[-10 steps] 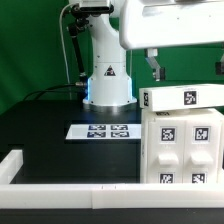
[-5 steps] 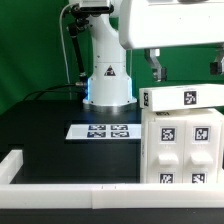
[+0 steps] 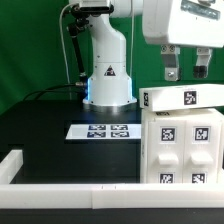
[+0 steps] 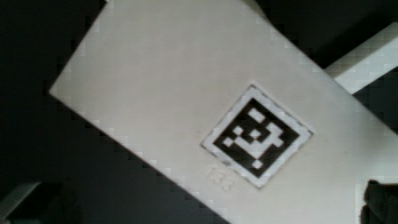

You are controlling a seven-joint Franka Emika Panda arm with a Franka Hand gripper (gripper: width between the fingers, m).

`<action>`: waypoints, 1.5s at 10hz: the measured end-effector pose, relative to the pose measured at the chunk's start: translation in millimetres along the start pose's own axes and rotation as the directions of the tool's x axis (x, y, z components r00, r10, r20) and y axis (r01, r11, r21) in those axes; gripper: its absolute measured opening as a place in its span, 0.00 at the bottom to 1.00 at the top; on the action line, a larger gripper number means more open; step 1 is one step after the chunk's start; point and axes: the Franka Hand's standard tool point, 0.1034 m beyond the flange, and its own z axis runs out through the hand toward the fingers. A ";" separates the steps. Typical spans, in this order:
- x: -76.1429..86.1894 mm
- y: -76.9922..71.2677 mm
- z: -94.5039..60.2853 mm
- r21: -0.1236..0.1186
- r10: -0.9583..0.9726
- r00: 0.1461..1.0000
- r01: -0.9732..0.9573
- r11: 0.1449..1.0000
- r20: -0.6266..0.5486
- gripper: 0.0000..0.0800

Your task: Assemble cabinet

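Note:
The white cabinet (image 3: 186, 150) stands at the exterior view's right, with several black-and-white tags on its front. A flat white block (image 3: 185, 98) with tags lies on top of it. My gripper (image 3: 187, 68) hangs just above that block, open and empty, with its two fingers apart. In the wrist view a white tagged panel (image 4: 196, 95) fills most of the picture, seen at an angle, with its tag (image 4: 262, 135) between the jaws. My gripper (image 4: 199, 205) shows there only as dark finger edges at the two sides.
The marker board (image 3: 103, 131) lies flat on the black table in front of the arm's white base (image 3: 107, 82). A low white border rail (image 3: 70, 186) runs along the near edge and up the exterior view's left side.
The hand has stayed over the cabinet's top block. Its fingers now look closer together in the exterior view. The cabinet parts have not moved.

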 end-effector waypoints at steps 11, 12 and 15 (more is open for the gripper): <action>-6.1 -5.6 9.9 -0.001 -0.617 0.786 0.618 0.787 0.048 1.00; -9.3 -7.9 14.2 0.007 -0.617 0.786 0.617 0.787 0.049 1.00; -15.0 -14.3 26.2 0.015 -0.608 0.792 0.608 0.794 0.050 1.00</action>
